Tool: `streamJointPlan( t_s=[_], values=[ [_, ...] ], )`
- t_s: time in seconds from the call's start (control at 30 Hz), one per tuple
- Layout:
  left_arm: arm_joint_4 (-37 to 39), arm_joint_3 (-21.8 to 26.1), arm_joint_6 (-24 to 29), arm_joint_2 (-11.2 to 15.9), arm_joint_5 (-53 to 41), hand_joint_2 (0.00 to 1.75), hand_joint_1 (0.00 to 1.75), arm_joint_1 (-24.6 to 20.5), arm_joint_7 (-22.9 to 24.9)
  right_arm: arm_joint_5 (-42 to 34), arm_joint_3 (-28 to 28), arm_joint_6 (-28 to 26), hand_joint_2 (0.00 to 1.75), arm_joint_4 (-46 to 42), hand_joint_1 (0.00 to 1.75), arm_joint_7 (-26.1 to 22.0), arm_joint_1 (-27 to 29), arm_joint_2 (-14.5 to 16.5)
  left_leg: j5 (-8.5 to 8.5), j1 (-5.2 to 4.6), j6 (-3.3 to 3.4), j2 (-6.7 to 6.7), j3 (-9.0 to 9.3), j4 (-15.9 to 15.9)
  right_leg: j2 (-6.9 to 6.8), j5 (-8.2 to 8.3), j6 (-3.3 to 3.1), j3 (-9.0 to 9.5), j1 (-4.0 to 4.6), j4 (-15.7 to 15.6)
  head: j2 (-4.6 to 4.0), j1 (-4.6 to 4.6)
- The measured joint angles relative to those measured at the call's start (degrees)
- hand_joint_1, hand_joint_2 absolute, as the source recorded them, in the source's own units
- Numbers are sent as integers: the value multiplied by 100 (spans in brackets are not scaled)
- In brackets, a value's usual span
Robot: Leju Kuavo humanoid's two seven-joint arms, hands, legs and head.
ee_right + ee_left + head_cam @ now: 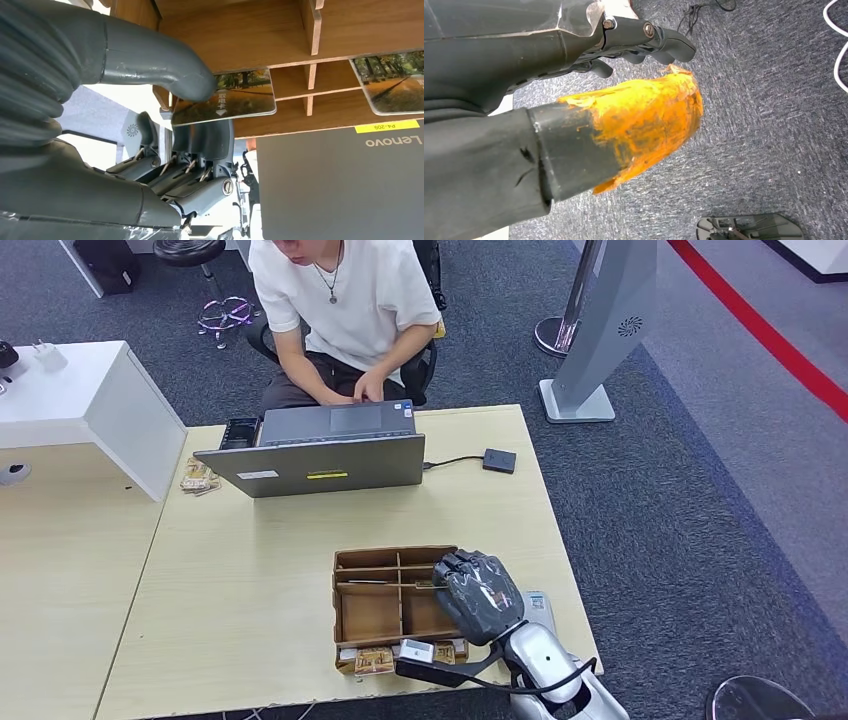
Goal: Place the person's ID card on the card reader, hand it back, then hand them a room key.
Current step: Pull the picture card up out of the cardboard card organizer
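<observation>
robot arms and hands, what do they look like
The right hand is dark grey with a ribbed cover, on a silver arm with black cables. The left hand is dark grey too, its thick thumb smeared with orange, its fingers darker.

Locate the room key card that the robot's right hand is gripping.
In the right wrist view the room key card is pinched by the right hand beside the wooden organizer tray, which sits near the table's front edge.
</observation>
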Motion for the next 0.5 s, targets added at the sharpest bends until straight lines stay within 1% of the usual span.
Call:
streamJointPlan(
  t_s=[0.33,0.5],
  values=[
    [0,0,-1,0,0,0,0,0,0,-2,1,0,175,9,148,-1,-13,1,0,0,0,0,0,0,0,0,0,0,0,0,0,0],
    [0,0,0,0,0,0,0,0,-1,-54,4,-72,175,3,168,-34,-18,0,0,0,0,0,1,0,0,0,0,0,0,0,0,0]
  ],
)
